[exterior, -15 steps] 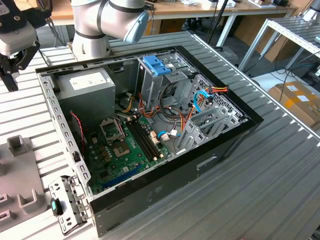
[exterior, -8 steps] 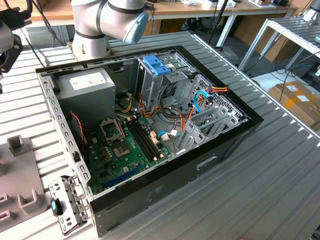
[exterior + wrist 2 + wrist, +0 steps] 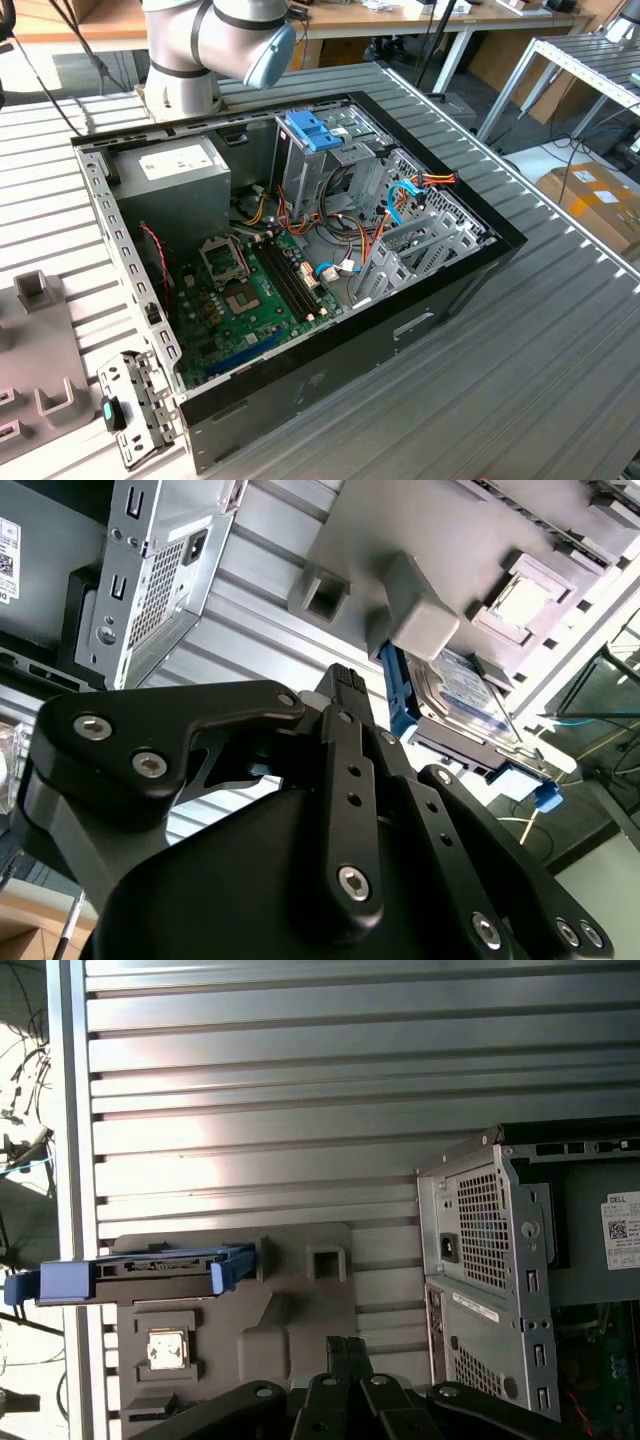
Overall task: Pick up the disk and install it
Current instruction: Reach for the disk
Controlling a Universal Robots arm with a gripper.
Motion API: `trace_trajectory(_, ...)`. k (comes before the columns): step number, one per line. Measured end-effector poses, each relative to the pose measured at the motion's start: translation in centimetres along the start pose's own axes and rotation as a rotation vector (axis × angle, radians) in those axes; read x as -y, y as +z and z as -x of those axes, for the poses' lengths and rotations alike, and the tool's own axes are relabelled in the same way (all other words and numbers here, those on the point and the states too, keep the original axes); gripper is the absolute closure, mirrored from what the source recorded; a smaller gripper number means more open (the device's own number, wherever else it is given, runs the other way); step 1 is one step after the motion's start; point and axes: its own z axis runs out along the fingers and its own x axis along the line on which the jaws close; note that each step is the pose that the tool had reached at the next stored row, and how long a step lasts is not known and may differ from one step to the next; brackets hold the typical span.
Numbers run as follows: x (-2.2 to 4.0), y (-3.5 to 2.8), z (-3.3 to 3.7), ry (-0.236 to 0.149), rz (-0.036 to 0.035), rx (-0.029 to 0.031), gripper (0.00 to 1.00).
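In the second wrist view the gripper [image 3: 345,678] covers the near end of the disk [image 3: 468,695], and a block of the grey fixture [image 3: 425,615] hides another corner. The exterior view's top edge cuts off the arm [image 3: 215,35].

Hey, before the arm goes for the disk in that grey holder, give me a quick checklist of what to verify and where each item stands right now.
1. Disk seated in its holder: ok. The disk stands on edge in the grey holder.
2. Disk free of the tool: ok. The tool is apart from it.
3. Tool lined up with the disk: not ok. The disk sits off to one side of the tool.
4. Case open: ok. The computer case has its inside exposed.
5. Drive cage free: cannot tell. Cables lie beside the drive cage.
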Motion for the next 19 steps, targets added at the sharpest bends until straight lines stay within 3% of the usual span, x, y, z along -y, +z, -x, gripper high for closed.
trace_trajectory(3,0.06,-0.01,-0.74,0.000,0.0000,0.0000,0.89)
trace_trajectory(15,0.09,-0.02,-1.14,0.000,0.0000,0.0000,0.89)
trace_trajectory(19,0.16,-0.05,-2.07,0.000,0.0000,0.0000,0.89)
